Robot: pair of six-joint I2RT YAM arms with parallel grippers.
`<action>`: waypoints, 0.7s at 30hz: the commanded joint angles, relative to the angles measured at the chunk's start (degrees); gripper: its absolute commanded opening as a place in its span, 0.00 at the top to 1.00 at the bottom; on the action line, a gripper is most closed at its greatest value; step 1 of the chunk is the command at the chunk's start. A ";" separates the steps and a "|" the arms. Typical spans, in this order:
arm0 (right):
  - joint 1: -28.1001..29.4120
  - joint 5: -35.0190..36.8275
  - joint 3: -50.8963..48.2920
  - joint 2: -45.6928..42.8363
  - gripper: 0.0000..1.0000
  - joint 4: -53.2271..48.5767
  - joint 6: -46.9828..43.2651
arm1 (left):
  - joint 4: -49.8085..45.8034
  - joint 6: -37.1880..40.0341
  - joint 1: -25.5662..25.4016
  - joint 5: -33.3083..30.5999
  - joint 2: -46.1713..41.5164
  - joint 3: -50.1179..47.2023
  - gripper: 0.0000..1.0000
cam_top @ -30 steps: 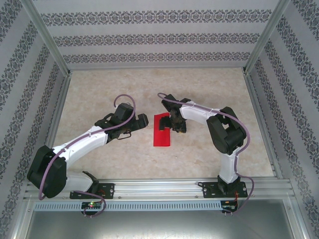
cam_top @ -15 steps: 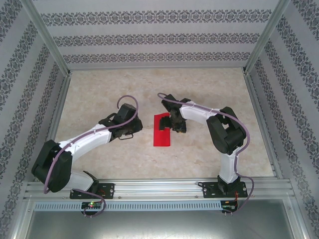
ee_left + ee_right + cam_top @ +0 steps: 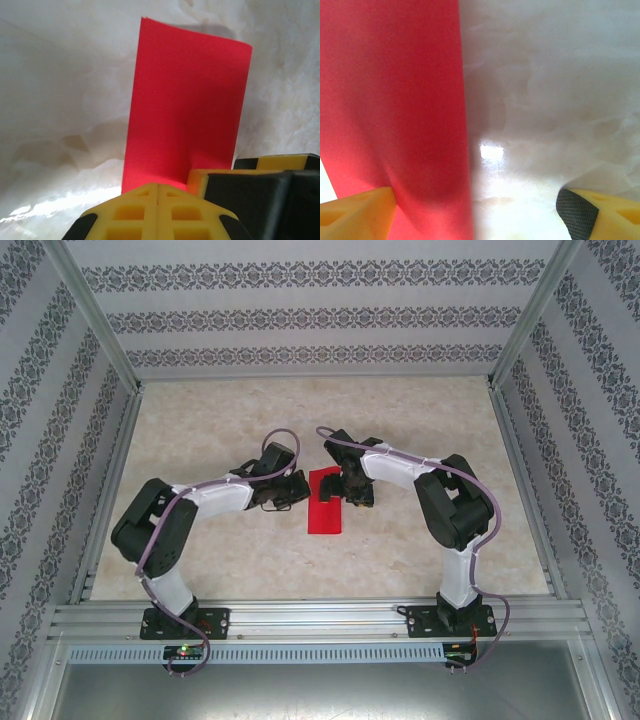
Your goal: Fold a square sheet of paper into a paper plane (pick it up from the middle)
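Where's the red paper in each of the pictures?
Top camera: the red paper lies in the middle of the pale marbled table.
Left wrist camera: the paper is in the centre, reaching nearly to the top.
Right wrist camera: it runs down the left side.
Shared landmark: the marbled table under it.

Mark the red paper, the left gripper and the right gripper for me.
red paper (image 3: pixel 322 515), top view, bare near half of the sheet.
left gripper (image 3: pixel 158 189), left wrist view, seam where the shut jaws meet.
right gripper (image 3: pixel 475 200), right wrist view, midway between the open fingertips.
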 commanded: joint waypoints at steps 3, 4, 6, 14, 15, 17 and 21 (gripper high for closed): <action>0.27 0.56 -2.67 4.45 0.11 0.20 1.12 | 3.69 -3.16 0.57 4.24 3.55 2.19 1.00; 0.28 0.45 -2.67 4.45 0.11 0.15 1.09 | 3.52 -3.33 0.61 4.20 4.01 2.32 1.00; 0.28 0.43 -2.67 4.54 0.11 0.18 1.08 | 2.96 -3.43 0.61 4.21 4.83 2.78 1.00; 0.28 0.28 -2.67 4.60 0.11 0.33 1.11 | 0.23 -3.04 0.57 3.93 6.85 4.32 1.00; 0.30 0.26 -2.75 4.63 0.11 0.33 1.14 | -0.54 -2.78 0.51 3.89 7.25 4.77 1.00; 0.33 0.13 -2.75 4.54 0.11 0.55 1.09 | -2.07 -2.48 0.53 3.64 7.92 5.34 1.00; 0.25 0.01 -2.58 4.08 0.11 0.51 1.08 | -3.22 -2.63 0.40 3.24 9.08 5.11 1.00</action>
